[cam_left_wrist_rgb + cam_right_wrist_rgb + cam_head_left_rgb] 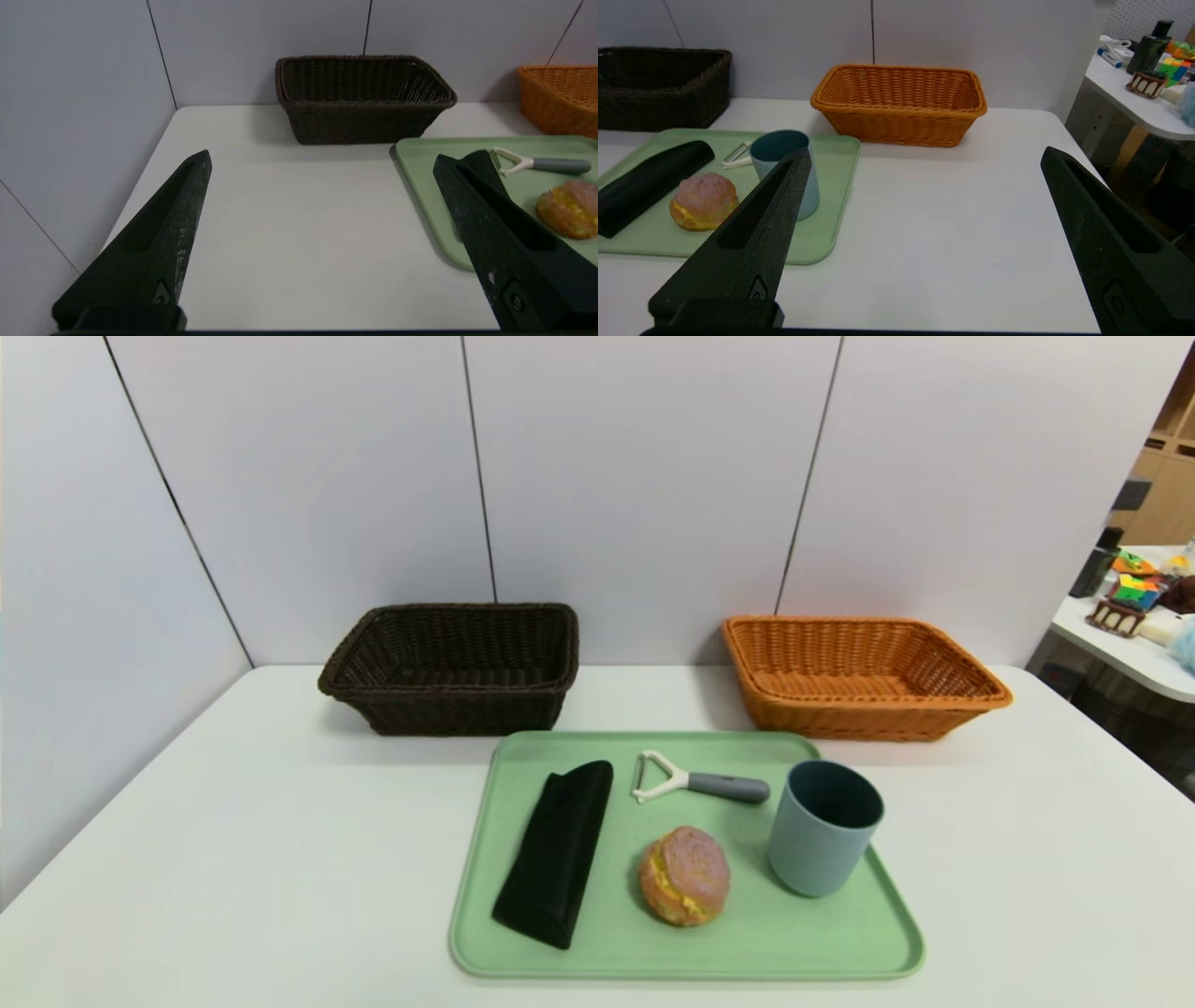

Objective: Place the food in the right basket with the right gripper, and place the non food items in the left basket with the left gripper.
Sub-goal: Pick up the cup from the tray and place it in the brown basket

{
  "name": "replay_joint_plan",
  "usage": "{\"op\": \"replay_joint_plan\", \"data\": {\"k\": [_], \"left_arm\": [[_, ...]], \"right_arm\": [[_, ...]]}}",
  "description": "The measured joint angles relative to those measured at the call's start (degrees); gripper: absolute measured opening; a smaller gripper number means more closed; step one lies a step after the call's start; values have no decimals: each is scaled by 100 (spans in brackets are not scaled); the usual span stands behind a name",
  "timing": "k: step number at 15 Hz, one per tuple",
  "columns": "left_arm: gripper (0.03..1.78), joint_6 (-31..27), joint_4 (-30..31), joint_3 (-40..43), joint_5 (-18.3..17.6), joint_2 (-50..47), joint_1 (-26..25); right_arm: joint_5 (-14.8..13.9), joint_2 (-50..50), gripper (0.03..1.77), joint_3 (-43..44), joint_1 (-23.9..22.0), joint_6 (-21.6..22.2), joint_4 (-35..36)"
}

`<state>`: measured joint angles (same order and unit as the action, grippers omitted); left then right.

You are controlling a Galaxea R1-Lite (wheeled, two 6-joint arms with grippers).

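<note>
— Green plastic tray (840, 933) first: where does it sit on the tabletop (233, 859)?

— Near the front edge, roughly centred. Its far rim lies just short of both baskets. Broad bare white surface runs to either side of it.

— What's on it?

— Four things, all apart from one another. The black pouch (557, 852) lies lengthwise along the tray's left side. The white peeler (695, 781) lies toward the far rim with its grey handle pointing right. The bun (683, 875) sits near the middle, and the blue-grey cup (823, 838) stands upright close to the right rim.

— And the baskets?

— The dark brown basket (453, 667) is at the back left and the orange basket (859, 677) at the back right. Both are near the wall panels, with an open gap of tabletop between them. Nothing shows inside either one.

— Where are the hands?

— Neither appears in the head view. The left hand (322, 158) hangs above the bare tabletop left of the tray, fingers spread wide, nothing between them, pointing toward the dark basket. The right hand (924, 154) hangs over the bare stretch right of the tray, fingers equally wide and empty, facing the orange basket. The tabletop's right edge drops off just beyond it, with a cluttered side table (1134, 107) past that.
</note>
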<state>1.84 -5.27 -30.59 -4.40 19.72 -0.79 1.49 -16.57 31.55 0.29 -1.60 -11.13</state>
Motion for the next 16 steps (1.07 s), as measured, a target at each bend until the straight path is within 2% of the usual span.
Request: {"op": "replay_joint_plan", "data": {"k": [2,4,8,12,16], "left_arm": [[169,-20,-195,-836,-11,621,-9],[169,-39,-840,-1619,-26,1089,-17],[169,-35,-2058,-2454,5,1652,-33],[169,162,-1849,-2495,13,2209,-33],[169,279,-1270,-2272,7,2823,-20]], "right_arm": [[41,-457,170,789,6,-9,-510],[99,-992,170,1329,52,-16,-829],[564,-1896,170,1944,166,-44,-881],[848,-2695,170,2167,301,-51,-767],[842,-3340,170,2176,797,26,-584]]}}
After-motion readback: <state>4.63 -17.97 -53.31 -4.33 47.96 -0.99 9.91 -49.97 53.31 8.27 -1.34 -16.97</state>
